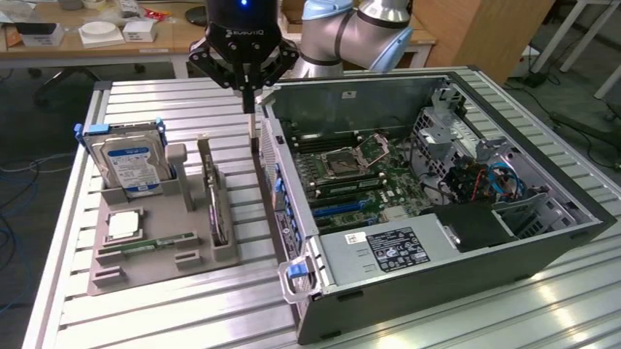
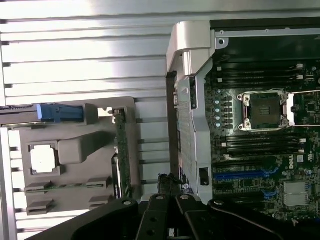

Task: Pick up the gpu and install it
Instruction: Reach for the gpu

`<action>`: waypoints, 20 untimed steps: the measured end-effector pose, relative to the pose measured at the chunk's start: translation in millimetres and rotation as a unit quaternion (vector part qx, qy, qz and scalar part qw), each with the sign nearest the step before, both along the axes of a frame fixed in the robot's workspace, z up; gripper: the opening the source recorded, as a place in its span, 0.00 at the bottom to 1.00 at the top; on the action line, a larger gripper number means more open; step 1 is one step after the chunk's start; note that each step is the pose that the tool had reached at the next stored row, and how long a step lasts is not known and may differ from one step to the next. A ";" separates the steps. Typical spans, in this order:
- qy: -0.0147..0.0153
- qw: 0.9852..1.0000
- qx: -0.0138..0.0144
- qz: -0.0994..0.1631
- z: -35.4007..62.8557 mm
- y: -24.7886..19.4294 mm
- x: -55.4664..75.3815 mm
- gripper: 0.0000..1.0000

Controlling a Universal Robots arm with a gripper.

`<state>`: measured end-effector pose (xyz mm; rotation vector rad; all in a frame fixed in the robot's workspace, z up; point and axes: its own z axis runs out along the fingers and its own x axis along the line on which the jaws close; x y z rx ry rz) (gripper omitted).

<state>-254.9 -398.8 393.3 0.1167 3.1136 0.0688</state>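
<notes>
The Robotiq gripper (image 1: 251, 102) hangs tips-down with its two fingers pressed together and nothing visible between them. It sits over the narrow strip of table between the grey parts holder (image 1: 185, 218) and the open computer case (image 1: 437, 291), close to the case's near wall. Behind it rises the silver and pale blue arm (image 1: 339, 33).

The gpu (image 1: 217, 207) stands on edge in a slot along the side of the holder nearest the case, apart from the gripper and untouched. On the same holder a hard drive (image 1: 131, 161) with a blue-and-white label stands upright in a blue caddy. A processor chip (image 1: 124, 225) lies flat beside a green memory stick (image 1: 147, 245). The case lies on its side with the cover off, showing the motherboard (image 1: 364, 182), its processor socket (image 1: 355, 155) and a labelled power supply (image 1: 388, 249).

Everything rests on a table of ribbed aluminium slats (image 1: 165, 102). Beyond it are a wooden bench (image 1: 58, 51) carrying small white boxes, a wooden cabinet (image 1: 485, 33), and a dark floor with loose cables.
</notes>
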 end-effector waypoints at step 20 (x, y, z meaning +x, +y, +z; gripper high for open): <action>0.000 1.000 0.000 0.000 -0.1 -0.2 -29.8 0.10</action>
